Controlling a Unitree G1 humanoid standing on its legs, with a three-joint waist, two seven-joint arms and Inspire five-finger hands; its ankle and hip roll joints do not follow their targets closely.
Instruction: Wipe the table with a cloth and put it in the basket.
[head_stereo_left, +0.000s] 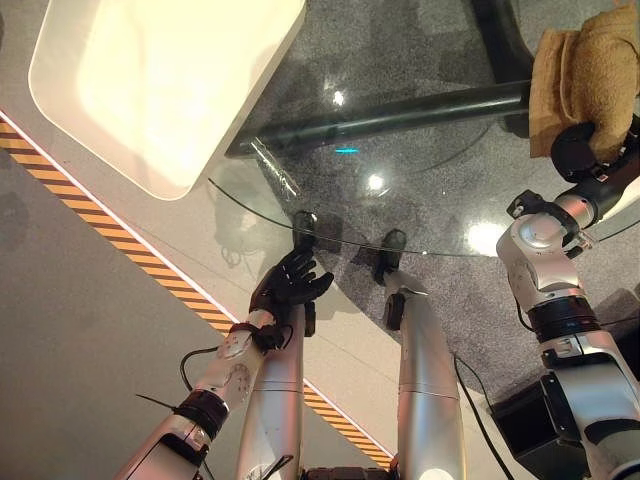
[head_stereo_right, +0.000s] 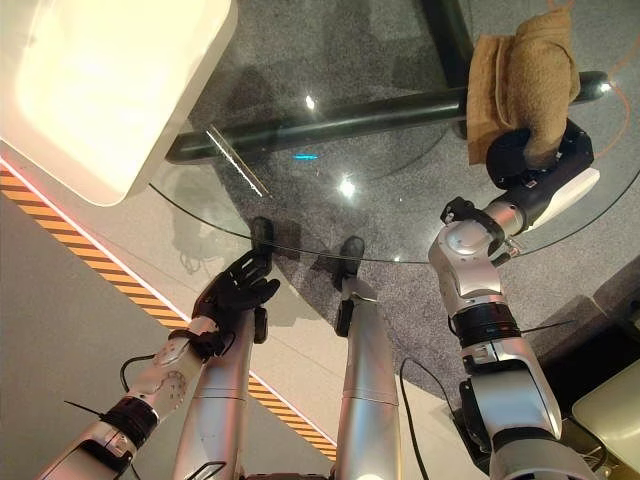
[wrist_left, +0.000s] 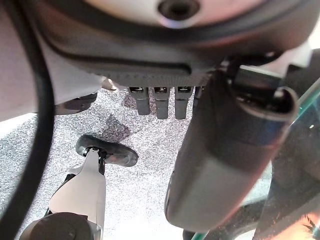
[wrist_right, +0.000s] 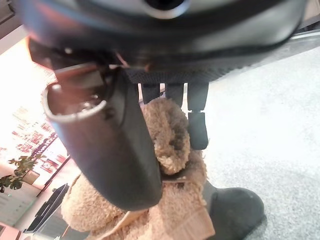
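Observation:
A tan fluffy cloth (head_stereo_left: 585, 70) rests on the round glass table (head_stereo_left: 420, 190) at its far right side. My right hand (head_stereo_right: 520, 155) is shut on the cloth's near end, and in the right wrist view the cloth (wrist_right: 170, 145) bulges between the thumb (wrist_right: 115, 145) and the fingers. My left hand (head_stereo_left: 290, 285) hangs open just off the table's near edge, holding nothing, fingers relaxed toward the rim. Its thumb (wrist_left: 225, 150) stands beside the glass edge in the left wrist view.
A large white rounded container (head_stereo_left: 160, 80) stands at the far left, overlapping the table's edge. A dark bar of the table's base (head_stereo_left: 400, 115) runs under the glass. Yellow-black striped tape (head_stereo_left: 150, 260) crosses the floor at the left. A black box (head_stereo_left: 520, 420) sits at the lower right.

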